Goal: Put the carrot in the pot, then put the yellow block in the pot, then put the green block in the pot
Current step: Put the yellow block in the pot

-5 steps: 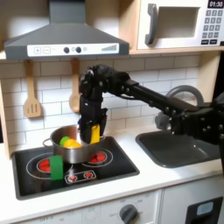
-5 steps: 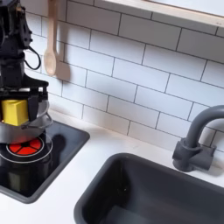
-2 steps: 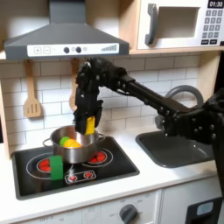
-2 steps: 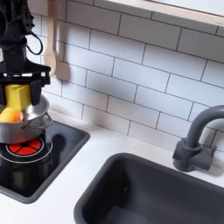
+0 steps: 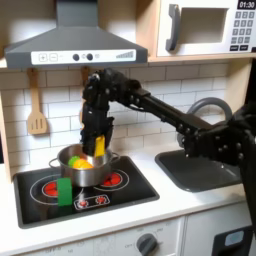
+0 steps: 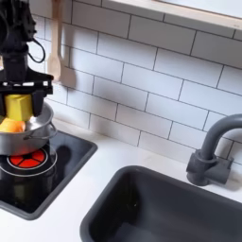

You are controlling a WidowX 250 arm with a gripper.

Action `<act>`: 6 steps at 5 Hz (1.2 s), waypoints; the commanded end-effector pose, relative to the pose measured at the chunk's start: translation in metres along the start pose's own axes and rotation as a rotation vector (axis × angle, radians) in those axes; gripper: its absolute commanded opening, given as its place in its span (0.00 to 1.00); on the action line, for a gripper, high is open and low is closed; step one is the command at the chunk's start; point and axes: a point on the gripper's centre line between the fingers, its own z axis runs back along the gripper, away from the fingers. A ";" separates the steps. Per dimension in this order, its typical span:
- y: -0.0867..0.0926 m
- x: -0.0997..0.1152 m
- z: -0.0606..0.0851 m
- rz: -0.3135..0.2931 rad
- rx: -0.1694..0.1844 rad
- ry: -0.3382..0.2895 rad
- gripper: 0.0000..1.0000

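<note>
Gripper (image 5: 98, 146) clenched on yellow block (image 6: 18, 104), upright, directly above pot (image 5: 82, 172); carrot (image 6: 10, 125) inside; green block (image 5: 65, 191) near-left of pot, first exterior view.

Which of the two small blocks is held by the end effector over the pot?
The yellow block, gripped by the end effector above the pot. The green block stands alone on the stovetop in front of the pot.
</note>
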 end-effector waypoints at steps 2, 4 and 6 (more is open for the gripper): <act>-0.001 -0.002 -0.001 -0.007 -0.004 0.010 1.00; 0.003 -0.018 0.013 -0.038 -0.012 0.012 1.00; 0.027 -0.046 0.038 -0.103 0.014 0.064 1.00</act>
